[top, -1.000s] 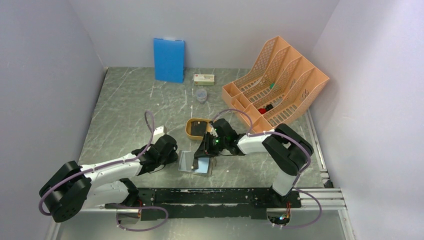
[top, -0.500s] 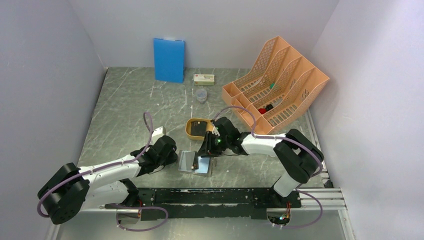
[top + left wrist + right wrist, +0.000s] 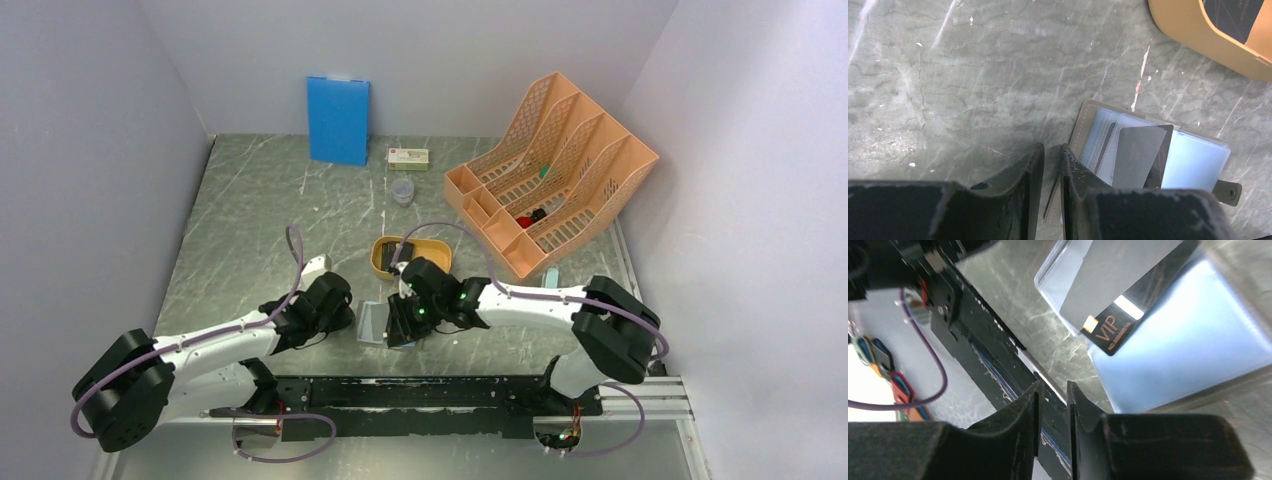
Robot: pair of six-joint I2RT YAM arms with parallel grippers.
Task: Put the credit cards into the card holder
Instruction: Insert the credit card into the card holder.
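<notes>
From above, we see the card holder (image 3: 370, 322) lying open on the table (image 3: 260, 220). The left pincer (image 3: 347, 318) is at its left edge, and the right pincer (image 3: 398, 332) hangs over its right half, hiding the pockets.

The left wrist view shows us what is hidden there. A dark card (image 3: 1140, 156) lies askew across the pale pockets. The holder's tan edge runs between the left pincer's nearly closed jaws, which do not clamp it.

Only the right wrist view lets us read "VIP" in gold on that card. There the right pincer's jaws stand a narrow gap apart with nothing between them, clear of the card.

Just beyond the holder sits the yellow tray (image 3: 379, 258), with a second card (image 3: 1233, 12) inside it.
</notes>
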